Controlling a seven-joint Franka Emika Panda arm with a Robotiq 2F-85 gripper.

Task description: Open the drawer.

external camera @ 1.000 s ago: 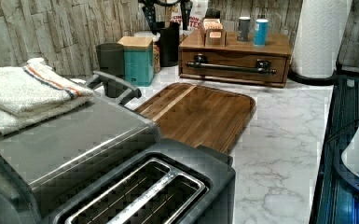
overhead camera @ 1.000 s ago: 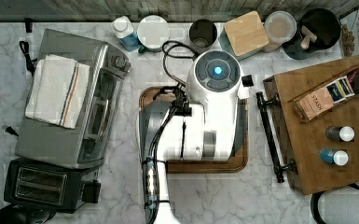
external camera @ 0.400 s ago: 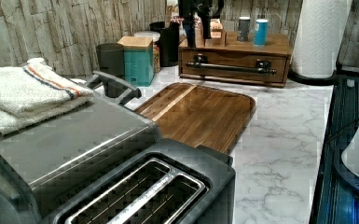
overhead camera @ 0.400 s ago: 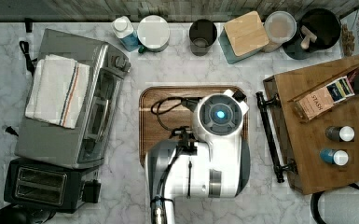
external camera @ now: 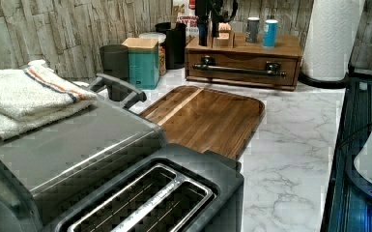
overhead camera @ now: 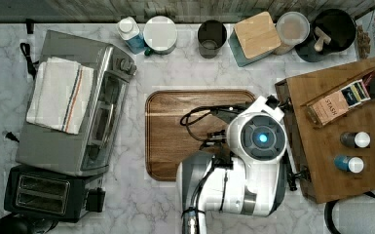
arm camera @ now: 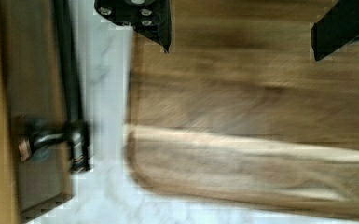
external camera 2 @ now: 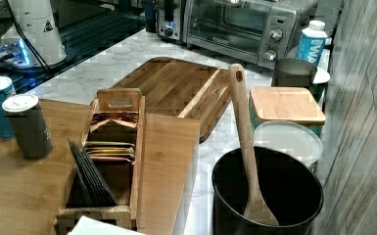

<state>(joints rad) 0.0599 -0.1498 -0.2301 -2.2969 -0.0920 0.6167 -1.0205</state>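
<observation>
One second had taken the arm (overhead camera: 234, 185) across the marble bench (overhead camera: 175, 204), over the cutting board (overhead camera: 170, 131) toward its drawer side; the approach looked well advanced. The drawer (external camera: 241, 62), at the top view's right, sat shut, medium-brown wood, its black bar handle (external camera: 241, 71) untouched. The claw (arm camera: 238, 23) hung spread apart nearby.

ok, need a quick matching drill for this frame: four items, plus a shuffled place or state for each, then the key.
Items:
1. drawer
2. folded towel
3. wooden spoon
4. end effector

Places or states:
A. on the toaster oven
B. open, over the cutting board
C. shut, black bar handle untouched
D. standing in the black pot

Pairs: 1-C, 2-A, 3-D, 4-B
</observation>
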